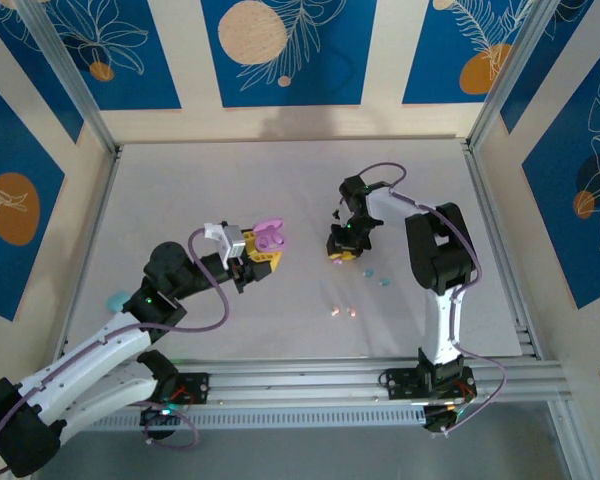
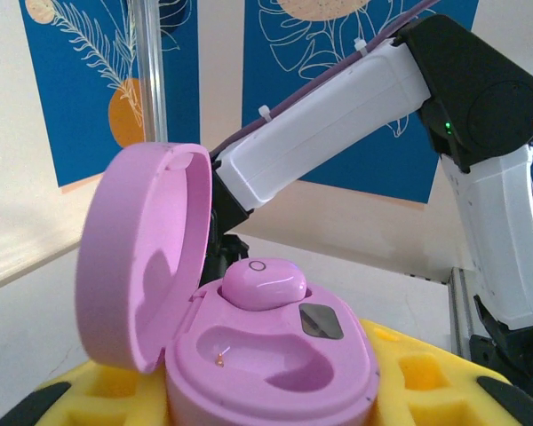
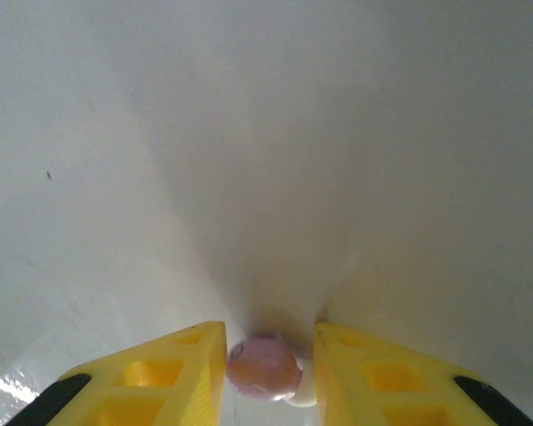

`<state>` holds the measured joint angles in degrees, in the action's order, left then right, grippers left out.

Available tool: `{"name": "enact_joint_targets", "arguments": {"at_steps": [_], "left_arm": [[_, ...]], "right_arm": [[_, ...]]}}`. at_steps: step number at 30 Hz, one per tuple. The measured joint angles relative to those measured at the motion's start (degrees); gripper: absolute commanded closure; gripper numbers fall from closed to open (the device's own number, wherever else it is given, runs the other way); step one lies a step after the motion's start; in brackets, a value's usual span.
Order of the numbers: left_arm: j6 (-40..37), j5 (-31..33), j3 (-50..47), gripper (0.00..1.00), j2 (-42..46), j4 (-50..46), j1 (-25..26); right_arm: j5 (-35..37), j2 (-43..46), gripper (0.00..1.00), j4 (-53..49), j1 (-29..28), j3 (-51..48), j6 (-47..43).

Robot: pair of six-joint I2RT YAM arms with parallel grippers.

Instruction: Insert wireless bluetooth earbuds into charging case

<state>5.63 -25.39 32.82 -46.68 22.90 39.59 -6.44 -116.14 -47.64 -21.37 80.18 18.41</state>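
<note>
Down on the table (image 3: 249,133), the right gripper (image 3: 268,330) straddles 1 purplish-pink earbud (image 3: 264,366), pinched or not, can't tell. Leftward, the left gripper (image 1: 260,250) clamps the open charging case (image 2: 338,373), with 1 socket (image 2: 266,351) empty.

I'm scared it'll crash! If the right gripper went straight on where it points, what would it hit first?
The pink bud, sitting between the fingers of the right gripper. The table is right under it, probably very close, though depth is hard to judge.

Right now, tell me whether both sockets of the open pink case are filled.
No: one earbud sits seated in the pink case, and the socket beside it is empty.
</note>
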Motion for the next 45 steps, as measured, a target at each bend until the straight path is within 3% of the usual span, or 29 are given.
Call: {"name": "enact_joint_targets", "arguments": {"at_steps": [21,35,45], "left_arm": [[0.0,0.0,0.0,0.68,0.0,0.2,0.0],[0.0,0.3,0.0,0.68,0.9,0.2,0.0],[0.0,0.4,0.0,0.68,0.9,0.2,0.0]], "right_arm": [[-3.9,8.0,0.65,-0.6,-3.3,-7.5,2.6],[8.8,4.1,0.65,-4.8,-10.0,-0.8,-0.1],[11.0,1.0,0.66,-7.3,-11.6,1.1,-3.4]]}}
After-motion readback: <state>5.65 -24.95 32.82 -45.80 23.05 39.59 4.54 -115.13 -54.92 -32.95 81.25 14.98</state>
